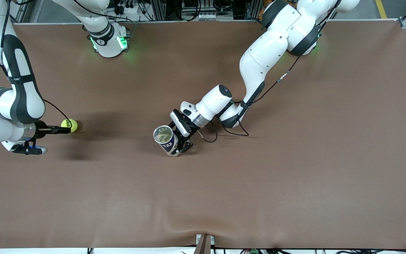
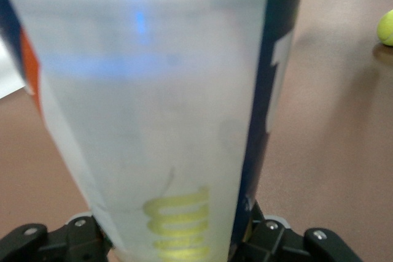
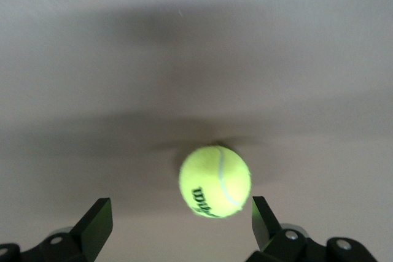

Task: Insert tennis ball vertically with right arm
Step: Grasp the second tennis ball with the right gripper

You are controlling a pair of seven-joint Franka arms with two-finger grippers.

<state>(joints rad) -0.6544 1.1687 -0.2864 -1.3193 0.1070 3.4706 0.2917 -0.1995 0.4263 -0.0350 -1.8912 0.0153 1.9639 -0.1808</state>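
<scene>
In the front view the left gripper (image 1: 183, 144) is clamped on the wall of a tennis ball can (image 1: 165, 140) near the middle of the brown table (image 1: 294, 169), holding it with its open mouth up and leaning toward the right arm's end, while the right gripper (image 1: 69, 129) is still moving above the table at that end with its fingers short of the tennis ball (image 1: 69, 125), which rests on the table well apart from the can. This view does not show how the fingers line up with the ball; the danger it suggests is that the lean of the can narrows the opening for a straight downward drop, so the ball could catch the rim. The left wrist view fills with the translucent can (image 2: 159, 115) pinched between the closed-in jaws, with the ball (image 2: 386, 27) small at the edge; it confirms the grip, which the front view only hints at, and a light hold on that smooth wall could slip if the ball is pushed in. The right wrist view alone shows the right gripper (image 3: 182, 225) wide open with the Wilson-marked ball (image 3: 215, 181) between the fingers (image 3: 95, 225) and a little ahead of them, untouched. Closing from here would close short of it.
</scene>
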